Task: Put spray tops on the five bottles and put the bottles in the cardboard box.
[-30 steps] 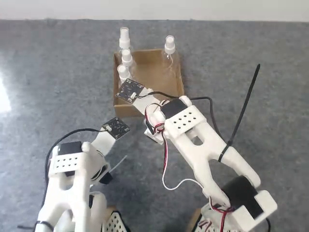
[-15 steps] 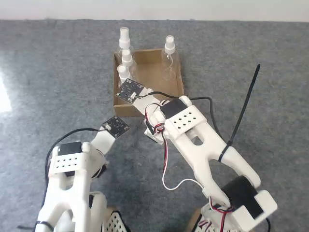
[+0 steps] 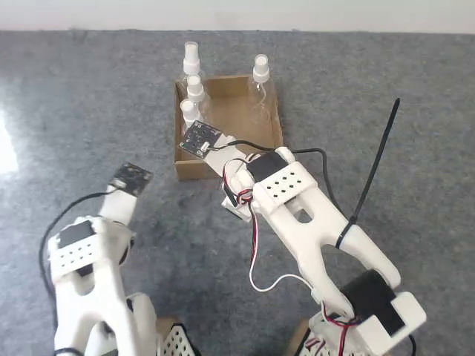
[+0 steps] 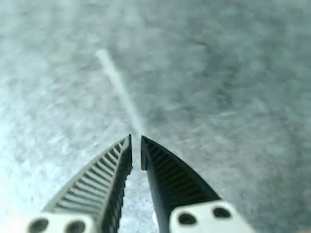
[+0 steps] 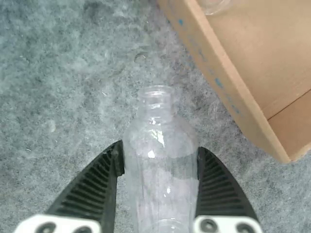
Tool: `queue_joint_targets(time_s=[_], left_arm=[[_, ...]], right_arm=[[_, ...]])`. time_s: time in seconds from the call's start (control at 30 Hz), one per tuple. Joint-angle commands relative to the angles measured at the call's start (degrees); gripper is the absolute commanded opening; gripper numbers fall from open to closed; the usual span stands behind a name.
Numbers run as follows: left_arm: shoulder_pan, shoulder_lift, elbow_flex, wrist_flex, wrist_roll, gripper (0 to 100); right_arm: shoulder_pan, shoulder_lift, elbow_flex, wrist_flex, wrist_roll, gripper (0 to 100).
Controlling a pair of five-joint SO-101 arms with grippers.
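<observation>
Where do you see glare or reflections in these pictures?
High view: a bright washed-out patch on the table at the frame's left edge. Right wrist view: small glints on the clear bottle. Left wrist view: a pale streak, light or object unclear.

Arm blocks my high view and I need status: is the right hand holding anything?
Observer: Yes. The right hand is shut on a clear bottle.
Operator: Spray top on it?
Observer: No, its neck is open.
Operator: Inside the box?
Observer: No, it's outside, beside the wall of the box, over the grey table.
</observation>
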Motion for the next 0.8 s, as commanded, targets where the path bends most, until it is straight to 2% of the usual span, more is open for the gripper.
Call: queue_joint_targets(time_s=[0.0,0.3,0.5,0.63,0.77], left_arm=[[-3.8,0.2,-5.1,-1.1,5.2,3],[-6.9,0.2,-8.1,-0.7,13.1,4],[-6.9,0.1,-13.0,10.6,12.9,22],[-6.6,0.1,-15.9,15.8,10.1,23],[-6.6,0.2,-15.0,16.2,8.5,22]], right_arm=[[1.0,-3.0,-0.3,-0.8,-0.4,8.4],[0.9,-3.1,0.6,-1.5,-0.3,8.4],[0.9,-3.1,1.0,-2.1,-0.3,8.4],[0.9,-3.1,1.1,-2.2,-0.2,8.5],[0.9,-3.1,1.1,-2.2,-0.2,8.5]])
